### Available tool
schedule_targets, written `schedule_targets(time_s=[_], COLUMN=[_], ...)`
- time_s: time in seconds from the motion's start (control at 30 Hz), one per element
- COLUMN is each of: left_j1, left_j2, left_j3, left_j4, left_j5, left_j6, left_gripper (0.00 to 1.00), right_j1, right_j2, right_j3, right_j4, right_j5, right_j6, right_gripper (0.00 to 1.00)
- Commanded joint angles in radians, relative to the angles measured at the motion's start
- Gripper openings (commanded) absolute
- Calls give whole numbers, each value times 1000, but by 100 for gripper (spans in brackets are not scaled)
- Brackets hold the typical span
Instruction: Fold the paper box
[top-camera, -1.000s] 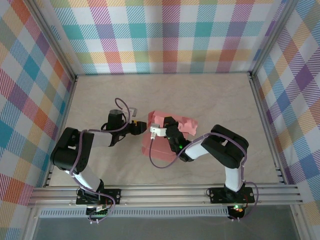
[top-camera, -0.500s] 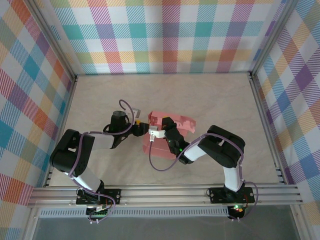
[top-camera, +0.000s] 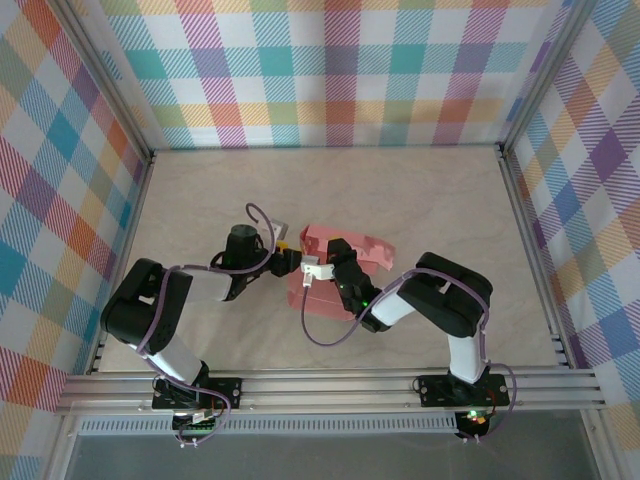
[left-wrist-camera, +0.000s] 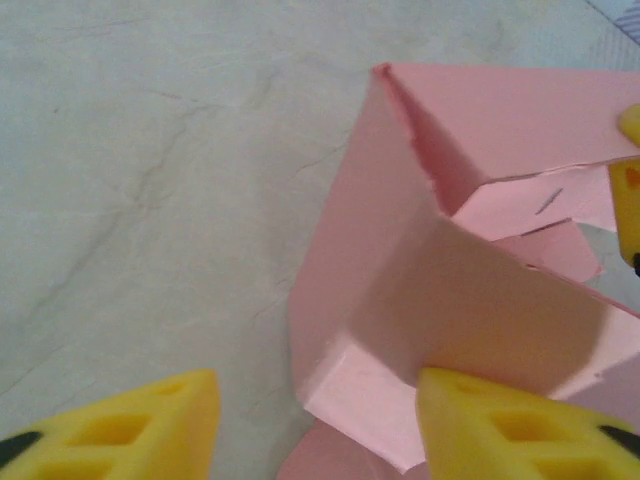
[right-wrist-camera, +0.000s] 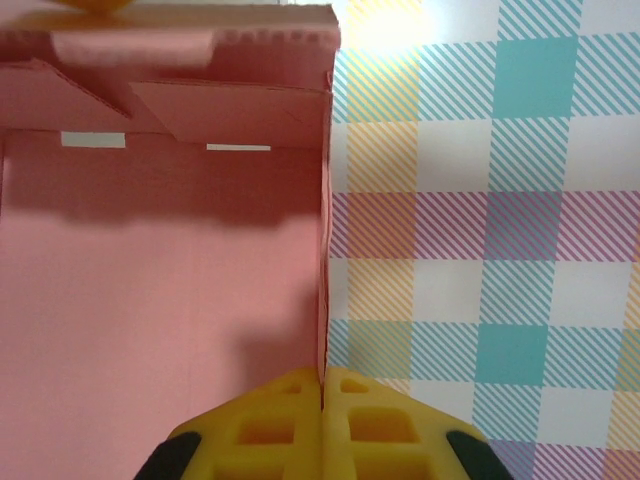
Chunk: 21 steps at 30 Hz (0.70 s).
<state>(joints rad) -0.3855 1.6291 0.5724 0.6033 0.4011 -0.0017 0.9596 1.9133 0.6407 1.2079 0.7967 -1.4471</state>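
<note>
The paper box is a partly folded salmon-pink card shape in the middle of the table, between the two arms. My right gripper is shut on the thin edge of one upright wall of the paper box; its yellow fingertips are pressed together on the card. My left gripper comes from the left and stands open. A folded corner of the paper box lies between its yellow fingers, and the right-hand finger touches the card. Slots and an inner flap show along the box's top.
The marbled beige table top has free room behind and to both sides. Checked cloth walls on aluminium rails enclose it. The right gripper's yellow fingertip shows at the right edge of the left wrist view.
My left gripper has moved right, up to the box's left corner. The right gripper and the box have hardly moved.
</note>
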Motion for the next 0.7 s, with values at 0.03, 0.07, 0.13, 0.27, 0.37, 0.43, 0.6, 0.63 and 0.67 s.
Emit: schedule_targets(time_s=[0.03,0.07,0.13,0.27,0.37,0.43,0.6,0.63,0.67], left_j1=[-24,-28,-29,-31,-38,-43,-71,-78,-85], left_j2=[37,46,65,97,117,128,149,152,156], left_j3=[21,31,48,74,85,92,104,108,110], left_j4=[55,54,55,64,77,88,105,106,107], left_j5=[27,25,29,51,56,59,57,55,48], left_j6=[49,54,66,69,65,55,34,32,28], left_gripper=[50,50,49,49,48,48,41,40,40], right_j1=[11,12,12,14,14,15,16,16,16], right_j2=[-41,-45,-53,-78,-93,-95,-97,-97,-96], right_j3=[-22,-24,-23,-20,-18,-15,-1,2,6], right_j4=[-60,-69,-94,-156,-198,-209,-252,-258,-266], right_j5=[6,5,3,-3,-9,-12,-16,-18,-19], right_j6=[71,77,97,145,175,185,219,227,234], right_gripper=[0,0,0,0,0,0,0,0,0])
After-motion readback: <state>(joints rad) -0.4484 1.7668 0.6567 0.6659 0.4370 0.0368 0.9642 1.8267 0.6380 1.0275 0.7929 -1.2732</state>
